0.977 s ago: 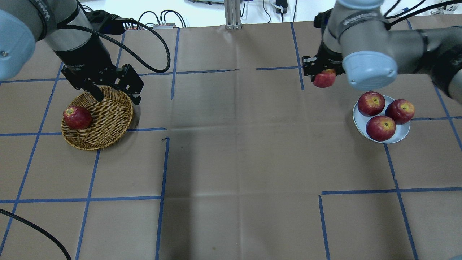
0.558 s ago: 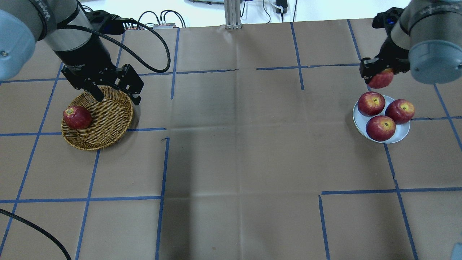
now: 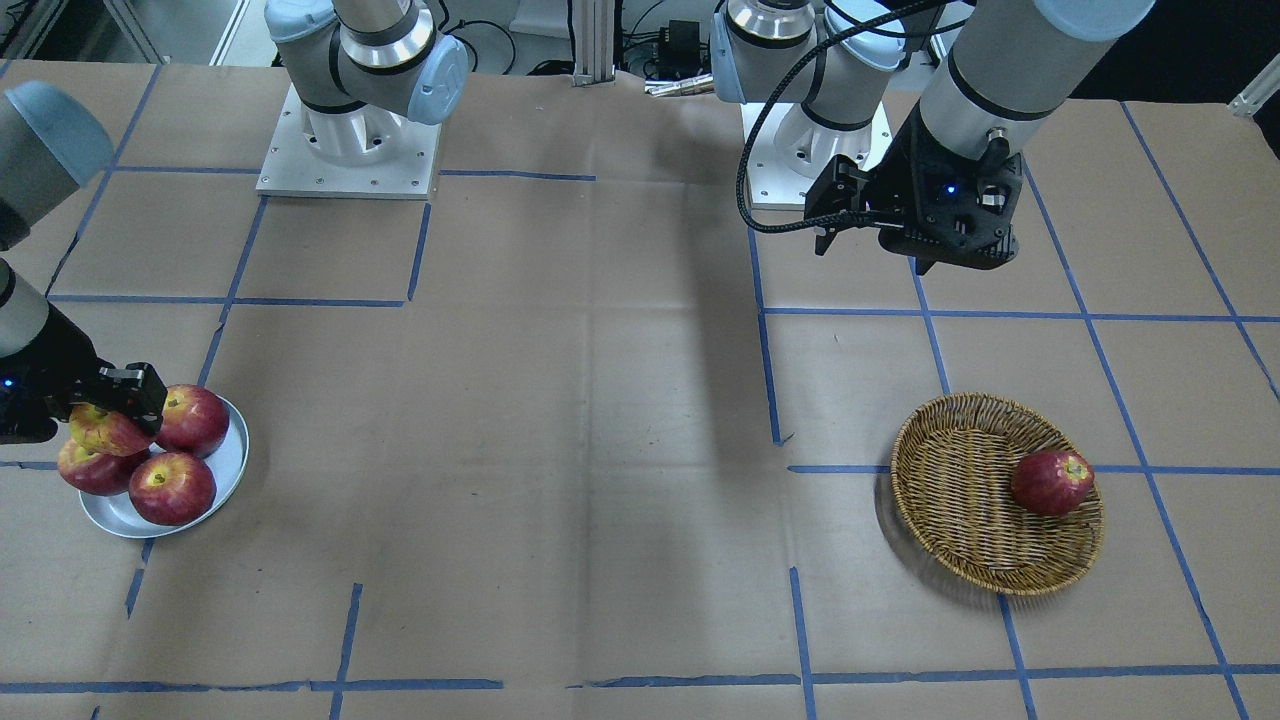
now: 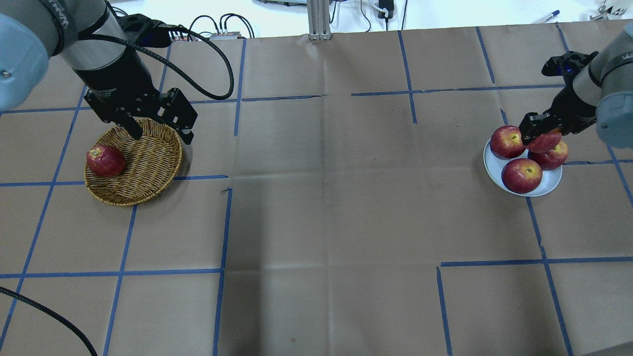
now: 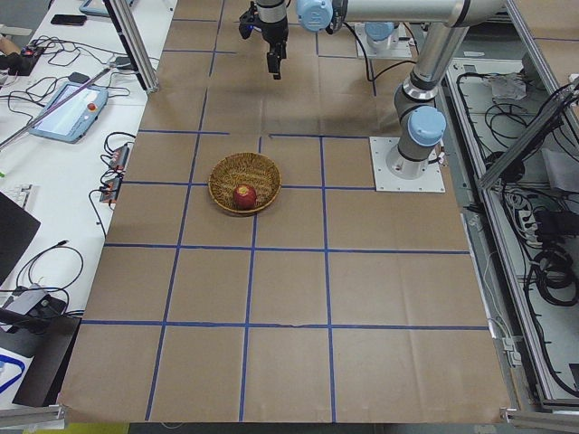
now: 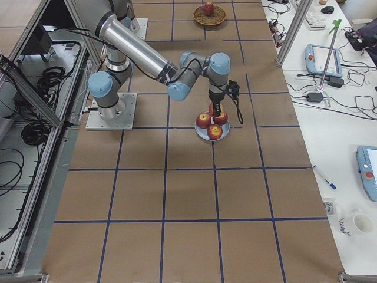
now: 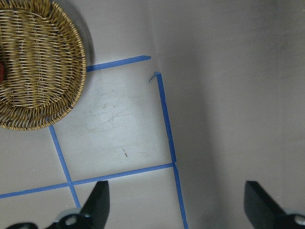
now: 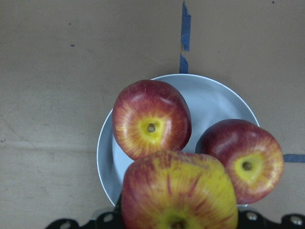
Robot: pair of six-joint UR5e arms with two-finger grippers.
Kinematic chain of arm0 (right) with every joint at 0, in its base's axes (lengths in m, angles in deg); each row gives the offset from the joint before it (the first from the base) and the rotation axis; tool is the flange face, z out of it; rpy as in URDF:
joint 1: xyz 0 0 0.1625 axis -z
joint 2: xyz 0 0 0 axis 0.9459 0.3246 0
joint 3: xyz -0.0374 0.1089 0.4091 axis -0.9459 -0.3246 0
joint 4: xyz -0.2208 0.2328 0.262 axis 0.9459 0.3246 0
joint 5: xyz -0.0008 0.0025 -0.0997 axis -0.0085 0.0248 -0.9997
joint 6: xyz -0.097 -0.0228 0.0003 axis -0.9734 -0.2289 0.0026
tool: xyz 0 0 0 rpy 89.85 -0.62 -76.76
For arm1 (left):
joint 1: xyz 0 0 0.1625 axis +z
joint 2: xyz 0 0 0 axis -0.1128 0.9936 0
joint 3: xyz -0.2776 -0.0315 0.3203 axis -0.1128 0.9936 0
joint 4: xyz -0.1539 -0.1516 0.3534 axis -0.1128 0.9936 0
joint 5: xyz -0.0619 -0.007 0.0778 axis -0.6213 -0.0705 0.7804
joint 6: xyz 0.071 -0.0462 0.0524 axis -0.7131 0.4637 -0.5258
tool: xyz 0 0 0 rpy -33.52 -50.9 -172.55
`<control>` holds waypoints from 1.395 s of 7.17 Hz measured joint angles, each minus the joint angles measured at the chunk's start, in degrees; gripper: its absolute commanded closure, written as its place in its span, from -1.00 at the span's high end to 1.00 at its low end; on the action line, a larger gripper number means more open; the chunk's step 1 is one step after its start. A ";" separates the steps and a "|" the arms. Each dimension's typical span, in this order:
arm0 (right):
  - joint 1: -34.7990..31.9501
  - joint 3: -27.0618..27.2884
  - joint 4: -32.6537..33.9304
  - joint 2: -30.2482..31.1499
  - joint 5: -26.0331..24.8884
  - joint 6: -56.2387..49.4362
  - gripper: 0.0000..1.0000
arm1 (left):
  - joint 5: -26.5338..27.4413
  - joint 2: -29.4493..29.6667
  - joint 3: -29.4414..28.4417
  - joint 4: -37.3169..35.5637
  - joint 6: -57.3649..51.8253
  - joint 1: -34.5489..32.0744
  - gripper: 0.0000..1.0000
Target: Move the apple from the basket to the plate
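Observation:
My right gripper [image 4: 542, 134] is shut on the red-streaked, yellow-patched apple [image 4: 544, 143] and holds it just over the silvery plate [image 4: 550, 185], above the apples lying there. The right wrist view shows this apple [image 8: 178, 191] close up over the plate [image 8: 214, 98]. From the front it [image 3: 106, 431] hangs over the plate's rear edge [image 3: 232, 462]. My left gripper [image 4: 160, 133] is open and empty, high over the far rim of the wicker basket [image 4: 148, 163]. Both its fingers [image 7: 97, 205] show wide apart.
Three dark red apples with yellow tops [image 4: 521, 175] fill the plate. One dark red apple [image 4: 105, 160] lies at the basket's left side. Blue tape lines cross the brown table [image 4: 326, 198]. Cables and a metal post [image 4: 319, 20] stand at the far edge.
My right gripper has carried the apple rightward and down, from the table's far middle to just over the plate. The left arm and the basket have not moved.

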 measured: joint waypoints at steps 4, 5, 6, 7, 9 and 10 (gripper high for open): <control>0.95 1.04 3.72 -2.32 -0.36 -0.57 1.00 | -0.06 -0.06 0.04 0.03 -0.09 0.00 0.98; 1.23 1.02 3.83 -2.40 -0.52 -0.56 1.00 | -0.06 -0.06 0.05 0.03 -0.08 0.00 0.98; 1.43 0.82 3.65 -2.14 -0.68 -0.50 1.00 | -0.06 -0.06 0.06 0.03 -0.07 0.00 0.98; 1.47 0.46 3.13 -1.30 -0.72 -0.41 1.00 | -0.06 -0.06 0.15 0.03 -0.07 0.00 0.98; 0.88 -1.28 -1.83 3.61 -0.50 0.62 1.00 | -0.06 -0.16 0.31 0.03 -0.07 0.00 0.98; -0.13 -3.57 -7.25 6.18 -0.27 2.18 1.00 | -0.06 -0.20 0.35 0.03 -0.09 0.00 0.98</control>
